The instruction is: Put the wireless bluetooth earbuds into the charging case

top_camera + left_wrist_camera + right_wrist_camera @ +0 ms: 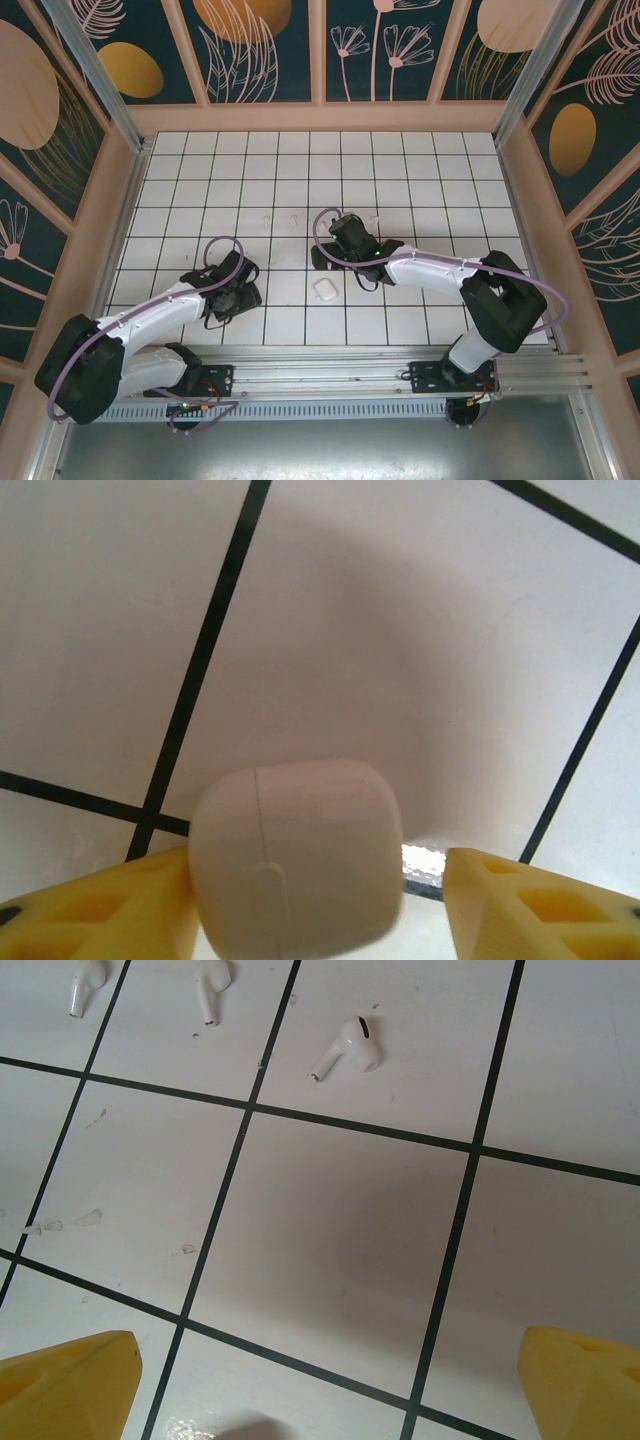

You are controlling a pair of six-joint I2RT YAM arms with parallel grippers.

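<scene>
Near left of the counter [180, 170]: left tool [318, 905] down low, yellow fingers [110, 910] apart, one on each side of a shut white charging case [295, 865]. One finger touching the case, a little gap at the other, so not clamped yet. Squeeze slowly and evenly, so no sliding and no tipping. Keep the grip off the lid line if possible, so the lid can flip up later.

A bit to the right, between the near edge and the middle: a second white case [325, 290], too small to tell if open.

Further in: right tool [330, 1390], fingers wide apart, holding nothing, hanging over bare tiles.

Furthest, toward the middle of the counter: four tiny white earbuds [348, 1048] lying flat in a row, well apart from both cases. None in a case yet.

Probably best after the grip: lid open first, then one earbud at a time, stem down. Small and slippery, so a gentle pinch.
</scene>
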